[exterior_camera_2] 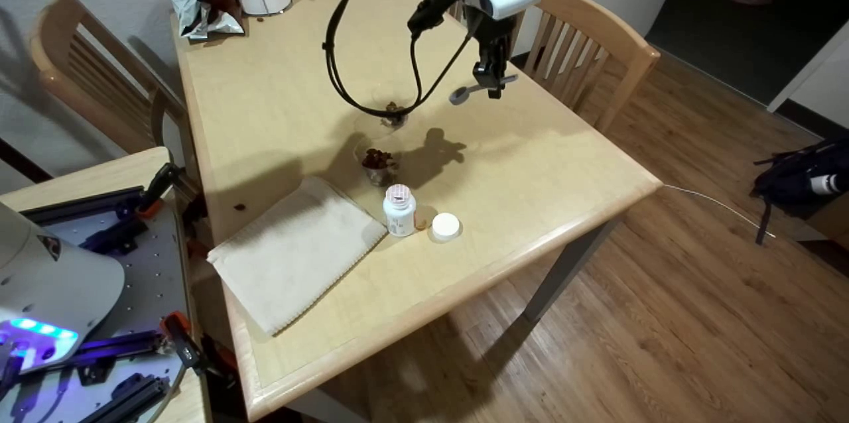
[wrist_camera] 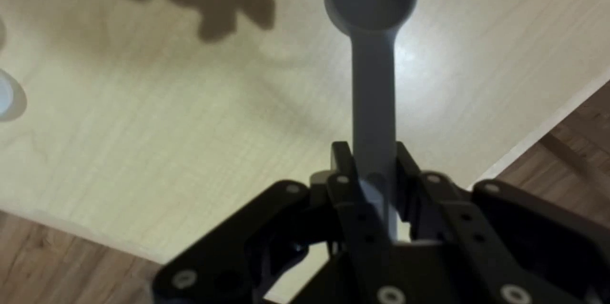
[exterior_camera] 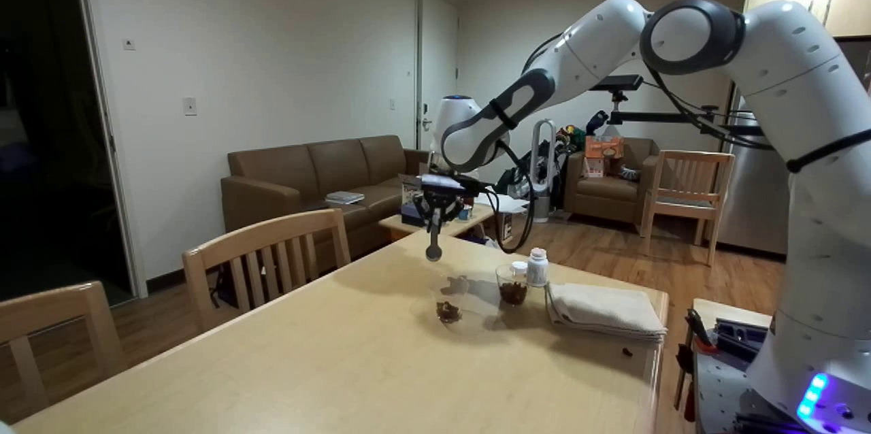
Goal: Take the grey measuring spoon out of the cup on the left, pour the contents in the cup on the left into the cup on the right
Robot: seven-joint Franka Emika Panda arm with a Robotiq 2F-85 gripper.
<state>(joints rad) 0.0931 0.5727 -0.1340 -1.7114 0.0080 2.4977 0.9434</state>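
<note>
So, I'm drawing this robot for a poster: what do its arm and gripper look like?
The arm is white and rounded, with dark grey joint trim, black straps, looped black cables and blue lights at its base. The gripper is black, with narrow fingers and pale round bolts.

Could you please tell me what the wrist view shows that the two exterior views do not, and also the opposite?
Only the wrist view: the fingers plainly seen apart, one on each side of the grey measuring spoon.
Only the exterior views: two clear cups with brown pieces, a folded cloth, wooden chairs and the white robot arm.
Shared: the grey measuring spoon held in the fingers, the light table and the wooden floor.
</note>
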